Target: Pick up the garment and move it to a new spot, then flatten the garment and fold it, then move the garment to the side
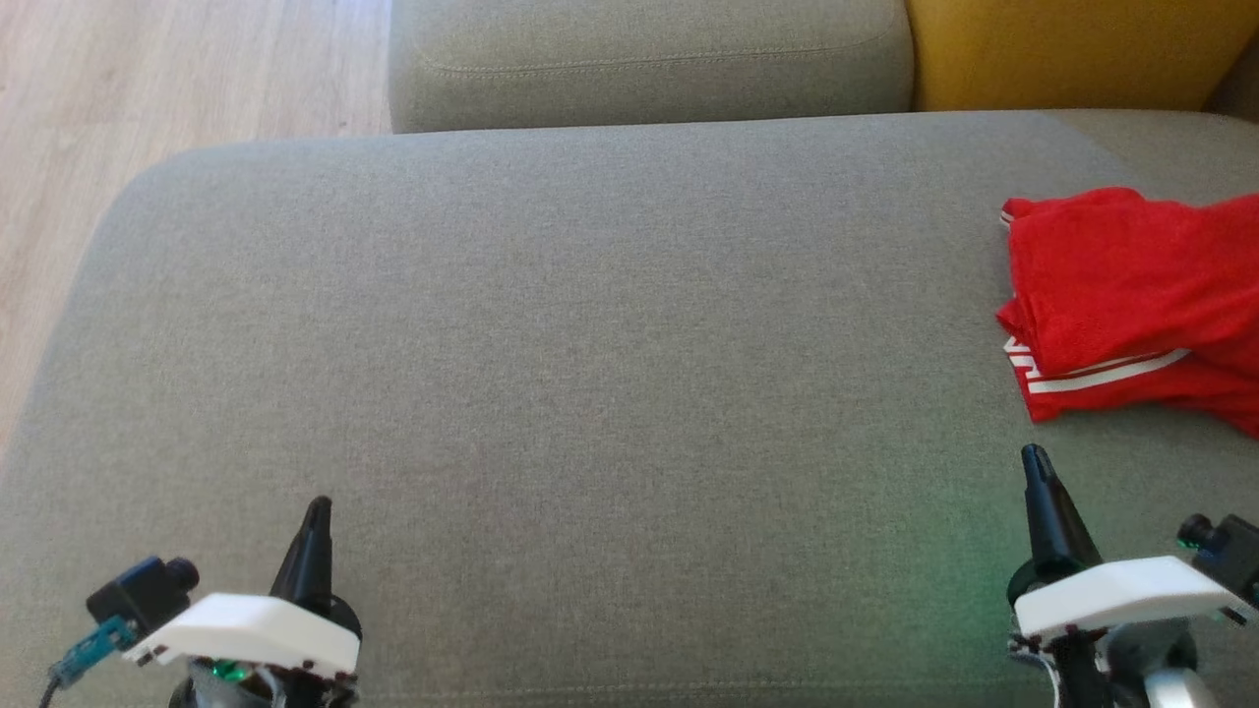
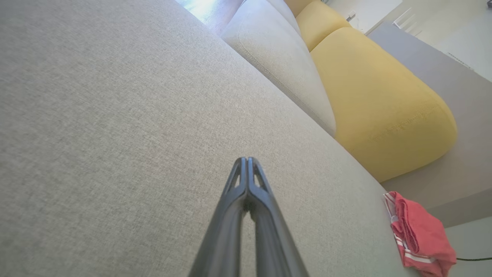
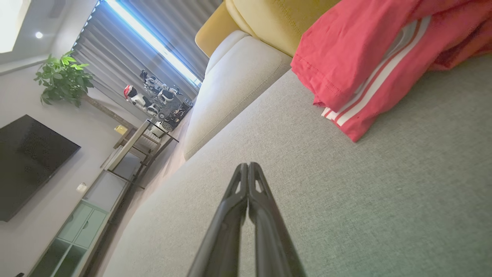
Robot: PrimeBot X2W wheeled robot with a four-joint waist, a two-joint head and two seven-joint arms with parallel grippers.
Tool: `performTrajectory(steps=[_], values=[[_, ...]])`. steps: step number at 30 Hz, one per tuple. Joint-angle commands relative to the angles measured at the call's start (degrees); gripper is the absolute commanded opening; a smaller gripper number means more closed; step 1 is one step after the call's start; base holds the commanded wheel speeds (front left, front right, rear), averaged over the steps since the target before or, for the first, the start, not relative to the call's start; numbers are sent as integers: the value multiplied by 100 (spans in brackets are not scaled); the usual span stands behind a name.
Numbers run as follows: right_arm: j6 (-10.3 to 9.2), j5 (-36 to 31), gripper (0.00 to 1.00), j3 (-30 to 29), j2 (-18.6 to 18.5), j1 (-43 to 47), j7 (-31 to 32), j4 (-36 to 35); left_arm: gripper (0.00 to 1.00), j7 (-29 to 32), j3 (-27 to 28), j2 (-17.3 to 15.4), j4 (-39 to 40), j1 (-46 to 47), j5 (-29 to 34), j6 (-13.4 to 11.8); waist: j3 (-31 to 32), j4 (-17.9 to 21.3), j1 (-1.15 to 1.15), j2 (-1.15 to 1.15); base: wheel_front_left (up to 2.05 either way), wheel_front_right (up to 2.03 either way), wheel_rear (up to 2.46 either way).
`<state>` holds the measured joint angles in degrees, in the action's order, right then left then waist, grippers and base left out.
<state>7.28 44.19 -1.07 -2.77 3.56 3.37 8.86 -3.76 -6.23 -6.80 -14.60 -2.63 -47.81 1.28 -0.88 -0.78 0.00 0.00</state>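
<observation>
My left end effector (image 1: 320,509) and right end effector (image 1: 1033,457), both closed and empty, hover over the near edge of the sofa seat (image 1: 590,344); the red garment (image 1: 1131,295) lies folded at my far right, apparently set aside, work done.

A broad grey sofa seat (image 1: 551,324) carries a red garment (image 1: 1131,295) with white stripes. It lies loosely folded and rumpled, flat on the fabric, towards the robot's right side.
</observation>
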Motion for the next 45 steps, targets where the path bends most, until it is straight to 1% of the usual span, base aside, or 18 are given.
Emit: performTrajectory(steps=[1,45], values=[[10,180,0,6,-120,-335,-4,-156,0,20,195,-26,162,341,-142,51,1,1,0,0,0,0,0],[17,3135,0,-211,-141,-719,92,252,0,644,866,232,95,676,-2791,403,44,49,0,0,0,0,0]])
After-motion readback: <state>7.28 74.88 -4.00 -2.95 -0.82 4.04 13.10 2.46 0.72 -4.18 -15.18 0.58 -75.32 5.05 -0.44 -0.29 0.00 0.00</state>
